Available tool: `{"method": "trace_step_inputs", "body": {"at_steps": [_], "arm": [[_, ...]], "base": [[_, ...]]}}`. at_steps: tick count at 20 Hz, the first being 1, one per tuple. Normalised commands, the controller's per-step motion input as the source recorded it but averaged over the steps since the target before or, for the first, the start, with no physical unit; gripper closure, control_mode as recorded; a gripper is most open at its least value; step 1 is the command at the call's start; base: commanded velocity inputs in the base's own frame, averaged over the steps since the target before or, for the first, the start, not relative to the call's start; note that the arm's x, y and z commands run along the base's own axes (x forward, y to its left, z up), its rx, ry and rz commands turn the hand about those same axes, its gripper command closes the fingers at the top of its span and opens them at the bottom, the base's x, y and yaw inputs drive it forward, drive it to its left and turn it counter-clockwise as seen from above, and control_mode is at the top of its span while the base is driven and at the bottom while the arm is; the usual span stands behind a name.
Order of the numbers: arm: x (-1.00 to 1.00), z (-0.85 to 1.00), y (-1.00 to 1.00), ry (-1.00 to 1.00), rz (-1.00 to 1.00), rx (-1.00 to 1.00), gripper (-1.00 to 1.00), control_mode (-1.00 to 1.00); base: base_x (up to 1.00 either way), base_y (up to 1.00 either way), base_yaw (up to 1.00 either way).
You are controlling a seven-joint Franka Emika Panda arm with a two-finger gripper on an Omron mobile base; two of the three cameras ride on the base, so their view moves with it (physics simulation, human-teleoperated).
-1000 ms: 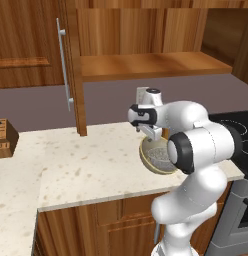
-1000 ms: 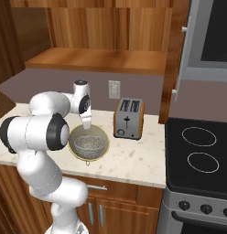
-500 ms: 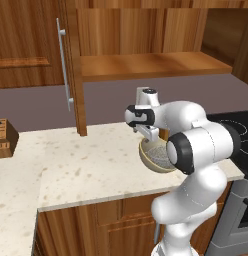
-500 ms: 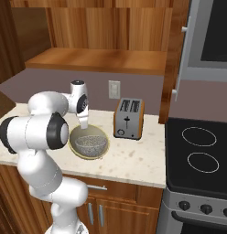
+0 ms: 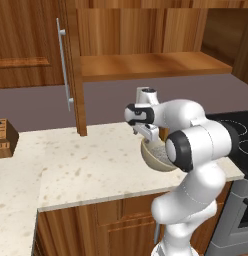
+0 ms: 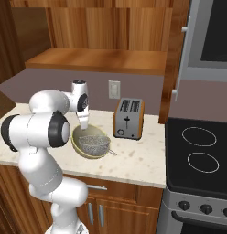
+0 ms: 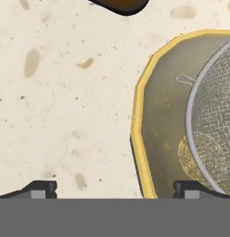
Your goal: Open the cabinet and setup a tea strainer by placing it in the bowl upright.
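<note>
Keeping the two-finger gripper released and empty, lift it straight up off the far-left rim of the round olive-tan ceramic bowl, so the grey metal mesh tea strainer resting inside stays seated.

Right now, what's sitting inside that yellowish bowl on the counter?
The grey mesh tea strainer sits open side up inside the bowl, with its thin handle sticking out over the rim. The strainer covers most of the bowl's bottom, so anything under it is hidden.
</note>
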Motion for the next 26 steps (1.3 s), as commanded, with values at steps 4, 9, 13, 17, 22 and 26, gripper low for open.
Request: {"method": "trace_step_inputs", "body": {"at_steps": [4, 9, 13, 17, 22, 26], "arm": [[-0.18, 0.05, 0.00, 0.01, 0.00, 0.00, -1.00, -1.00], [-0.46, 0.06, 0.00, 0.00, 0.00, 0.00, -1.00, -1.00], [-0.57, 0.00, -0.03, -0.02, 0.00, 0.03, -1.00, -1.00], [-0.53, 0.00, -0.20, -0.08, 0.01, 0.09, -1.00, -1.00], [-0.18, 0.00, -0.29, -0.03, 0.14, 0.10, -1.00, -1.00], [0.00, 0.00, -0.08, 0.00, 0.22, 0.00, -1.00, -1.00]], "base": [[0.00, 0.00, 0.00], [0.00, 0.00, 0.00], [0.00, 0.00, 0.00], [0.00, 0.00, 0.00], [0.00, 0.00, 0.00], [0.00, 0.00, 0.00]]}}
